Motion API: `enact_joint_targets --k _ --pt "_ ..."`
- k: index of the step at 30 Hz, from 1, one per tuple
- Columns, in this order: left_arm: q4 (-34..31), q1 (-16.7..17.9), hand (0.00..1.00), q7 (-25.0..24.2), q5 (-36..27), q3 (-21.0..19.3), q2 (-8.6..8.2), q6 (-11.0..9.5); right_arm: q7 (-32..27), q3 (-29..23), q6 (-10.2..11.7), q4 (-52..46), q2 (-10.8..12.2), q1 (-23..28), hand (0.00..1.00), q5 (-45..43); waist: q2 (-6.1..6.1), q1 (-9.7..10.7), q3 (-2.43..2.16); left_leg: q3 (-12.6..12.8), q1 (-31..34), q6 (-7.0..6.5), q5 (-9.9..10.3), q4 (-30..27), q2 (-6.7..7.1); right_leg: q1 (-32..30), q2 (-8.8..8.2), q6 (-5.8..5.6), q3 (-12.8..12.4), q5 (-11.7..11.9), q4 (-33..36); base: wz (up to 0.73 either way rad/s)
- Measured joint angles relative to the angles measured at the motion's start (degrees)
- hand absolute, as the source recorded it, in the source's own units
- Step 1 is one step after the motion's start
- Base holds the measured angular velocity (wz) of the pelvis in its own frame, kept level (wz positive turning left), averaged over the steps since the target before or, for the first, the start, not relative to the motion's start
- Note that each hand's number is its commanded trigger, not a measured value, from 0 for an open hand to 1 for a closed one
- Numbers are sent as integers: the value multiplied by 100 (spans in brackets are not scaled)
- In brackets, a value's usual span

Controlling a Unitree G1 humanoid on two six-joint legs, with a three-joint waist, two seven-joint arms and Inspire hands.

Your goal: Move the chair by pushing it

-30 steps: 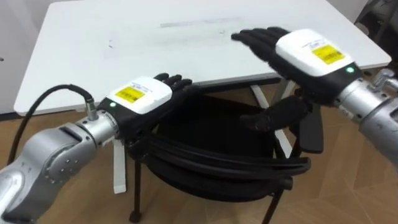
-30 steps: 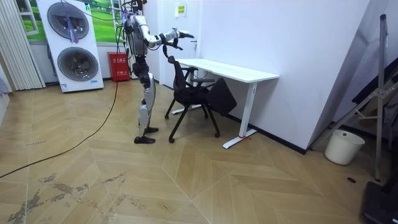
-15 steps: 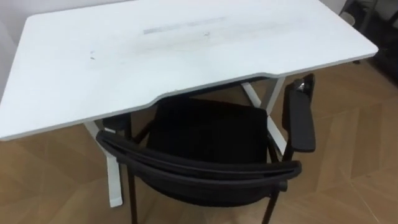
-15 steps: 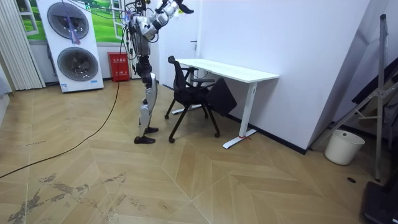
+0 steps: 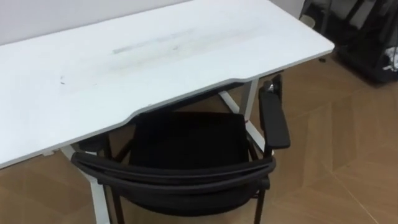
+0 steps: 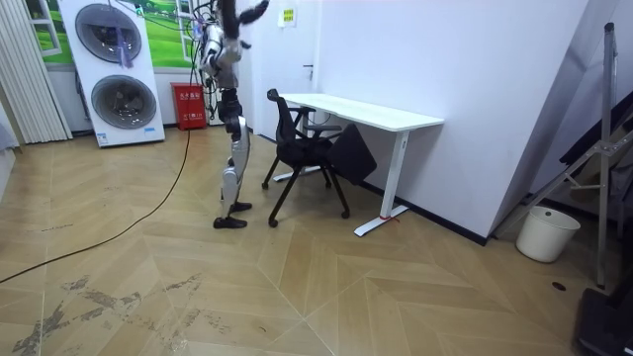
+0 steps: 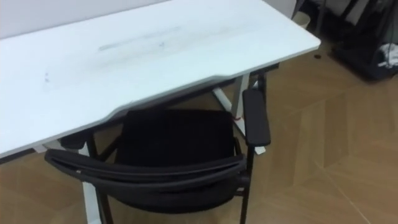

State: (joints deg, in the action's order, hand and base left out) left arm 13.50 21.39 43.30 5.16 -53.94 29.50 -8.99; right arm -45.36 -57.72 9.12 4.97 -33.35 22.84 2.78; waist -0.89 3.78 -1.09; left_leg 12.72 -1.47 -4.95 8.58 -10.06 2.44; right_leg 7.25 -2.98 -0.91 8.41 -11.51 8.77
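Fingers cannot be judged: in the room view one dark hand [image 6: 255, 10] is raised at the picture's top edge, too small to tell whether it is spread or curled, or which arm it belongs to.

The black chair [image 5: 186, 140] stands at the near edge of the white desk [image 5: 155, 56], its seat facing the desk and its front part under the desktop's curved cut-out. Its curved backrest [image 5: 174, 177] is the part closest to the robot, low in both eye views. The padded armrest [image 5: 274, 121] on the robot's right stands clear beside the desk's front edge, close to a white desk leg [image 5: 249, 106]. Nothing touches the chair.

The desktop is bare apart from faint smudges. Wooden herringbone floor [image 5: 348, 143] spreads around the chair, and dark items [image 5: 364, 37] that cannot be identified sit at the far right.

In the room view the robot stands upright behind the chair, on the room view's left of it, a little apart from the backrest. Two stacked white machines [image 6: 117, 69] and a red box [image 6: 193, 107] stand by the wall behind it. A white bin [image 6: 546, 232] stands well off to the room view's right.
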Motion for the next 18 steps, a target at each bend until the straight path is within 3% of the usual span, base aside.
enact_joint_targets --k 1,4,5,7,12,14,18 --pt "211 52 0 31 -240 36 -132 4 -61 72 -37 15 238 65 0 88 -27 -39 8 31 -1 -2 4 -4 -8 -36 -1 5 -34 -21 51 -26" --pt "1342 201 0 97 -1651 399 -1032 35 -194 817 -174 343 1453 487 0 578 -70 -227 15 105 22 27 63 -27 -41 -121 -8 25 -76 -85 200 -12" --pt "1538 259 0 77 -1796 530 -1159 36 -157 999 -174 509 1594 548 0 648 -64 -248 17 104 25 29 65 -32 -44 -120 -8 26 -71 -86 196 0" --pt "2609 449 0 -224 -2216 1102 -1512 41 228 1688 -229 1641 1922 560 0 952 -46 -309 20 101 37 52 104 -51 -50 -115 -11 33 -62 -90 190 0" --pt "4563 609 0 -1057 -2364 1489 -2013 251 1506 2417 -404 3909 2203 508 0 1476 -33 -443 20 86 9 58 142 -77 -41 -46 -75 28 -28 -134 162 5" --pt "5006 673 0 -1335 -2360 1576 -2036 369 2013 2727 -436 4629 2216 479 0 1485 -25 -435 18 48 15 62 160 -111 -40 -7 -76 28 30 -143 133 13" --pt "5572 719 0 -2032 -2044 2244 -2101 552 3120 3403 -753 5995 2253 234 0 1493 -18 -412 20 -90 -25 75 188 -123 -3 121 -85 34 118 -191 104 13"
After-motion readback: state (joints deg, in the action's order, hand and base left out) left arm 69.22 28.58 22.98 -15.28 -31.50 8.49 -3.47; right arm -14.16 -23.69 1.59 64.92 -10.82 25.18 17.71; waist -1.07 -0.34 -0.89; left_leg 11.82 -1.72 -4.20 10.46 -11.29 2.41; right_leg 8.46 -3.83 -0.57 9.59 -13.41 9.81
